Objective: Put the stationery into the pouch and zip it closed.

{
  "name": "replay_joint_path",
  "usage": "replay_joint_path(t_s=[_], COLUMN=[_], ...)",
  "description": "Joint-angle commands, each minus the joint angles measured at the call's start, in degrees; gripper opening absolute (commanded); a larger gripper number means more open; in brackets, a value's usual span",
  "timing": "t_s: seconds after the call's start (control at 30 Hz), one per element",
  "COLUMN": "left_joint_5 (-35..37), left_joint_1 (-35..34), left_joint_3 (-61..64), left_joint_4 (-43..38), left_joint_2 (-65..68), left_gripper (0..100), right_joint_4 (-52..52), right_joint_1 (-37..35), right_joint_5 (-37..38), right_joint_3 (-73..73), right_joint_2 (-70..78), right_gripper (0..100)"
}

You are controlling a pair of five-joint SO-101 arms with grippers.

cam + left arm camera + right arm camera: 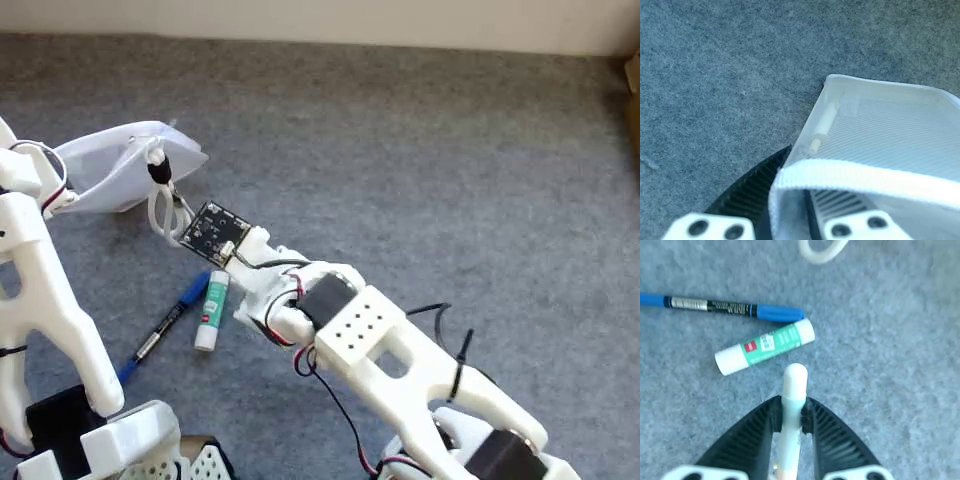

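A white mesh pouch (115, 165) lies at the far left, its mouth toward the right arm. My left gripper (65, 195) is shut on the pouch's rim (855, 177), one black finger (752, 192) outside and one inside the mesh. My right gripper (790, 407) is shut on a white stick-like item (795, 377), and in the high view the right gripper (160, 185) sits just right of the glue stick. A white loop (165, 215) lies just beside the pouch. A green-and-white glue stick (212, 310) and a blue pen (165, 325) lie side by side on the mat.
The grey mat (420, 150) is open to the right and at the back. A pale wall edge runs along the far side, and a wooden object (633, 90) shows at the right edge. The arm bases stand along the near edge.
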Motion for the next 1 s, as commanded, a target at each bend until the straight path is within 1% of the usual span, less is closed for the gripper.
replay_joint_path(t_s=[0.0, 0.33, 0.57, 0.97], left_joint_5=[0.4, 0.4, 0.4, 0.4], left_joint_1=[0.5, 0.5, 0.5, 1.3], left_joint_3=[0.5, 0.5, 0.5, 0.5], left_joint_4=[-1.0, -1.1, -1.0, -0.8], left_joint_2=[0.4, 0.4, 0.4, 0.4], left_gripper=[1, 1, 1, 1], right_joint_4=[-1.2, -1.3, -6.6, -6.8], right_joint_1=[0.6, 0.6, 0.4, -6.9], right_joint_5=[0.0, 0.0, 0.0, 0.4], right_joint_3=[-0.2, -0.9, -8.7, -22.1], right_joint_2=[-5.1, -10.7, -11.2, -11.0], right_gripper=[0.5, 0.5, 0.5, 0.5])
